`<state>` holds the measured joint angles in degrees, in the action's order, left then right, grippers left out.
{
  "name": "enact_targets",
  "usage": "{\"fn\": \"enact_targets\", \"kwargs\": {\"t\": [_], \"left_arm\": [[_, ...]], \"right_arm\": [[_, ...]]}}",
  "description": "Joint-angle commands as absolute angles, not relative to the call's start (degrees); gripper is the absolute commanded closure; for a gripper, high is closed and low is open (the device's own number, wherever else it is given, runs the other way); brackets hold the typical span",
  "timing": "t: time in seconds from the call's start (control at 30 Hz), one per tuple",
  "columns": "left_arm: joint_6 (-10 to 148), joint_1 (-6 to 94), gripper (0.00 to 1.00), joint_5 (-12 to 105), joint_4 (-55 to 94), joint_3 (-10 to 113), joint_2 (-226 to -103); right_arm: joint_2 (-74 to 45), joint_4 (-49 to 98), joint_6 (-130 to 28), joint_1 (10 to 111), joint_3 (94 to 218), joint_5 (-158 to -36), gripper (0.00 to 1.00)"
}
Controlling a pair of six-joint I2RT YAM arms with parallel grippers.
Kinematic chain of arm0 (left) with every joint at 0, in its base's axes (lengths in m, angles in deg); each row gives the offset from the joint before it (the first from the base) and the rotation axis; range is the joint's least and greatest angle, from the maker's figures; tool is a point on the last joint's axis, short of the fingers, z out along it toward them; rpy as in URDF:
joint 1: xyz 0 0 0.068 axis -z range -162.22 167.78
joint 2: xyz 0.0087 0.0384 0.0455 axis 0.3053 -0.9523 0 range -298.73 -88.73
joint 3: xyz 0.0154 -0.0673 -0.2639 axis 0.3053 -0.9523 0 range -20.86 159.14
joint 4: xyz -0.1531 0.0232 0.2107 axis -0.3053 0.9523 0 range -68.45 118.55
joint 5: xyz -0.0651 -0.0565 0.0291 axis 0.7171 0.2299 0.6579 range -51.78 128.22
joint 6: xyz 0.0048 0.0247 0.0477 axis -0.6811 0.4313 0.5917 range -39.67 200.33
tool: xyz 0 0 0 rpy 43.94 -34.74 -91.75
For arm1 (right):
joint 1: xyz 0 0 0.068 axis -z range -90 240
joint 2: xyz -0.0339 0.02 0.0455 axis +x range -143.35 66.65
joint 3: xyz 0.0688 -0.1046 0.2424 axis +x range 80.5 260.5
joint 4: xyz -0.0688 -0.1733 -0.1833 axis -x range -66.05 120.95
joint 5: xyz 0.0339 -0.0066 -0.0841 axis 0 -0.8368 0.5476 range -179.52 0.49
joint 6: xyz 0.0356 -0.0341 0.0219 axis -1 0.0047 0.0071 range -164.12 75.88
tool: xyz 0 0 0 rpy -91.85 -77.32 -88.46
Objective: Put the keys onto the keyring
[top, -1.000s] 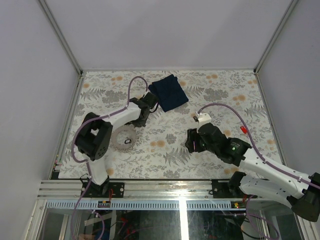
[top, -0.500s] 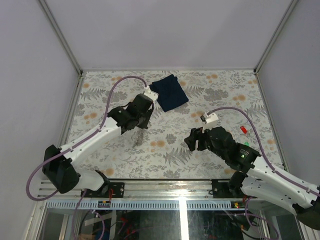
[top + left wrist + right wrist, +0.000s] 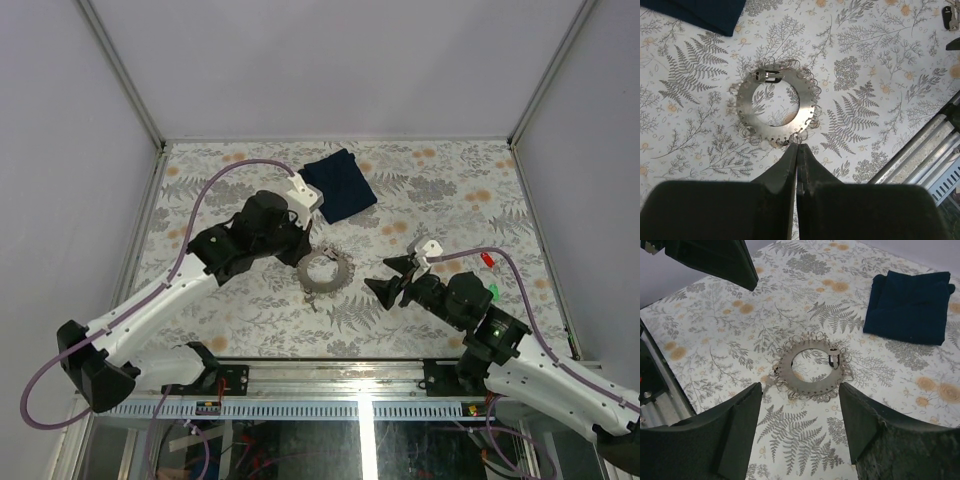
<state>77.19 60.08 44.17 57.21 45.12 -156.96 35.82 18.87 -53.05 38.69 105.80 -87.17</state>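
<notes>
Little of the job looks done. The keyring (image 3: 742,107), a flat perforated metal ring fringed with wire loops, lies on the worktop (image 3: 250,310) between the arms. The red key (image 3: 487,259) and green key (image 3: 492,291) lie loose, well apart from it. A small dark piece sits on its rim; I cannot tell whether it is a key. The left gripper (image 3: 797,146) has its jaws shut high above the ring's edge, and the right gripper (image 3: 800,390) hovers with jaws wide and empty.
</notes>
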Motion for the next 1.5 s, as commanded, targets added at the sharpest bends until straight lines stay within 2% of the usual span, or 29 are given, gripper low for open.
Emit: {"fn": "enact_targets", "kwargs": {"t": [0.0, 0.07, 0.17, 0.3, 0.37, 0.47, 0.63, 0.73, 1.1, 1.27, 1.47], "left_arm": [[77.7, 60.2, 1.00, 44.8, 53.4, 43.4, -157.3], [75.7, 60.2, 0.97, 43.0, 52.9, 42.3, -157.6], [71.1, 59.3, 0.85, 41.3, 51.7, 40.6, -158.6], [66.1, 54.8, 0.76, 45.9, 48.8, 37.4, -159.5], [64.4, 53.0, 0.63, 45.4, 48.0, 36.3, -160.2], [63.2, 51.2, 0.56, 43.2, 48.3, 36.8, -163.6], [60.8, 49.2, 0.55, 41.9, 49.2, 41.1, -171.2], [60.0, 48.8, 0.55, 39.2, 49.7, 41.3, -170.8], [58.3, 45.7, 0.44, 34.2, 50.0, 30.0, -150.9], [58.3, 45.7, 0.43, 33.8, 51.7, 27.4, -145.5], [58.3, 45.7, 0.43, 34.1, 52.2, 26.0, -143.0]], "right_arm": [[35.3, 14.0, -46.6, 38.8, 107.4, -85.9, 0.32], [33.9, 18.4, -47.1, 38.8, 110.0, -82.6, 0.35], [30.3, 26.5, -50.2, 38.8, 114.2, -79.2, 0.34], [23.7, 35.8, -55.0, 38.8, 118.8, -76.4, 0.32], [20.2, 39.1, -57.5, 38.8, 120.4, -76.1, 0.32], [16.9, 39.9, -60.6, 38.8, 121.5, -77.4, 0.33], [11.9, 40.0, -65.4, 38.8, 122.7, -76.3, 0.39], [6.9, 40.0, -66.2, 39.0, 125.4, -78.0, 0.39], [-19.4, 40.2, -64.9, 40.6, 145.3, -86.8, 0.46], [-31.0, 40.0, -65.1, 44.1, 154.8, -93.4, 0.53], [-42.4, 43.9, -62.5, 45.4, 166.2, -94.6, 0.59]]}}
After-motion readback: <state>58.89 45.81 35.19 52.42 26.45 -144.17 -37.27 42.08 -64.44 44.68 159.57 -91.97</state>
